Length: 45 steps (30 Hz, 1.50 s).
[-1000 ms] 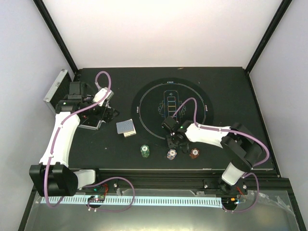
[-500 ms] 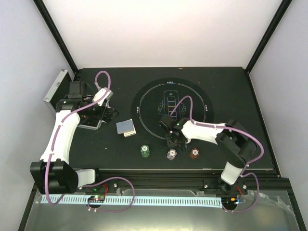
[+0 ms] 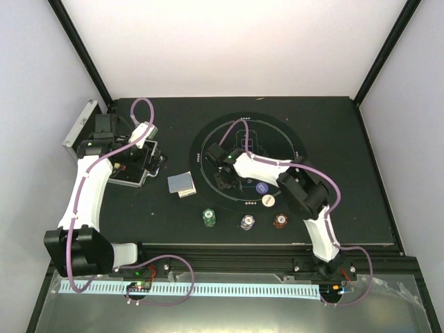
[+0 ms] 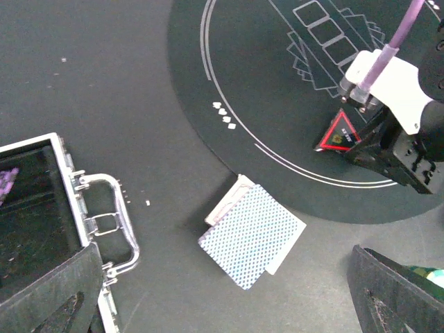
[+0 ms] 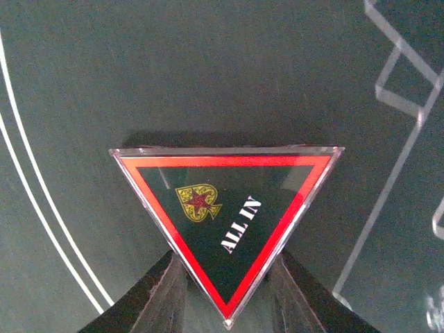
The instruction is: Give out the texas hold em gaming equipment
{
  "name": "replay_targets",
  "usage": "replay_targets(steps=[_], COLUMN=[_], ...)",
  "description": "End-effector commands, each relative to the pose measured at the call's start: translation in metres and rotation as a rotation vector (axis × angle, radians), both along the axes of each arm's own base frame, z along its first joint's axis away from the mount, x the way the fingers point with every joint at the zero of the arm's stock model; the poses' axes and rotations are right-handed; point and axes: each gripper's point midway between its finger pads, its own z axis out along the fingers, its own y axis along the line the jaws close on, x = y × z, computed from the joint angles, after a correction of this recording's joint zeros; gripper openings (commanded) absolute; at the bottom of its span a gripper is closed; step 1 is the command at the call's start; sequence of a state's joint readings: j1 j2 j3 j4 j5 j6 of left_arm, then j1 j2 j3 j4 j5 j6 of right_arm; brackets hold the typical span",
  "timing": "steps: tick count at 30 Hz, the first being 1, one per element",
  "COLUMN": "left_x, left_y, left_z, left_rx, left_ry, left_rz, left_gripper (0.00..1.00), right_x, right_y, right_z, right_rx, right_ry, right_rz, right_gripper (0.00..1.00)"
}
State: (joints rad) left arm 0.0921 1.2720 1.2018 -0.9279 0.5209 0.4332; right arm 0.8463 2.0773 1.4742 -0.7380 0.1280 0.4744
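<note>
The right end effector grips the red triangle (printed "ALL IN") over the round mat. The left end effector is wide open.

Red triangle marker — "ALL IN" face showing — at mat's left.

You have the mat in the middle of the table, with the triangle marker on its left part and two buttons on its near right part, the playing cards just left of it, the case farther left, and three poker chips in a row before it.
</note>
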Motion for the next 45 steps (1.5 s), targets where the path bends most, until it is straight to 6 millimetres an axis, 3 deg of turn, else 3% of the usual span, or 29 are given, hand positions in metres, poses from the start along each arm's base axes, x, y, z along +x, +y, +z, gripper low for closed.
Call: replay_targets(steps=[1, 10, 14, 18, 23, 24, 26, 31, 35, 39, 45], left_x=[0.004, -0.006, -0.010, -0.012, -0.012, -0.012, -0.013, -0.013, -0.013, -0.012, -0.010], left_y=[0.016, 0.022, 0.022, 0.020, 0.019, 0.019, 0.019, 0.017, 0.015, 0.013, 0.012], left_z=[0.019, 0.019, 0.018, 0.016, 0.014, 0.013, 0.011, 0.011, 0.015, 0.020, 0.027], left_rx=[-0.009, -0.007, 0.000, -0.005, -0.010, -0.009, -0.008, -0.017, -0.031, -0.039, -0.050], left_ry=[-0.022, -0.012, -0.012, -0.011, -0.004, -0.002, 0.002, 0.001, -0.008, -0.015, -0.029], left_rz=[0.072, 0.067, 0.063, 0.051, 0.046, 0.045, 0.043, 0.036, 0.027, 0.023, 0.022], left_gripper=[0.99, 0.99, 0.99, 0.99, 0.99, 0.99, 0.99, 0.99, 0.99, 0.99, 0.99], right_x=[0.040, 0.094, 0.104, 0.102, 0.081, 0.076, 0.058, 0.005, -0.022, -0.031, -0.022], right_y=[0.025, 0.071, 0.078, 0.073, 0.044, 0.036, 0.012, -0.053, -0.090, -0.115, -0.129], right_z=[-0.003, 0.000, 0.003, 0.017, 0.056, 0.074, 0.076, 0.059, 0.045, 0.032, 0.024], right_rx=[0.023, 0.081, 0.105, 0.101, 0.103, 0.125, 0.118, 0.074, 0.063, 0.047, 0.053], right_ry=[-0.052, -0.096, -0.097, -0.104, -0.148, -0.171, -0.163, -0.120, -0.088, -0.055, -0.042], right_rz=[0.030, 0.047, 0.031, 0.035, 0.015, 0.004, -0.026, -0.112, -0.170, -0.208, -0.230], right_gripper=[0.33, 0.34, 0.35, 0.44, 0.62, 0.64, 0.66, 0.71, 0.75, 0.74, 0.68])
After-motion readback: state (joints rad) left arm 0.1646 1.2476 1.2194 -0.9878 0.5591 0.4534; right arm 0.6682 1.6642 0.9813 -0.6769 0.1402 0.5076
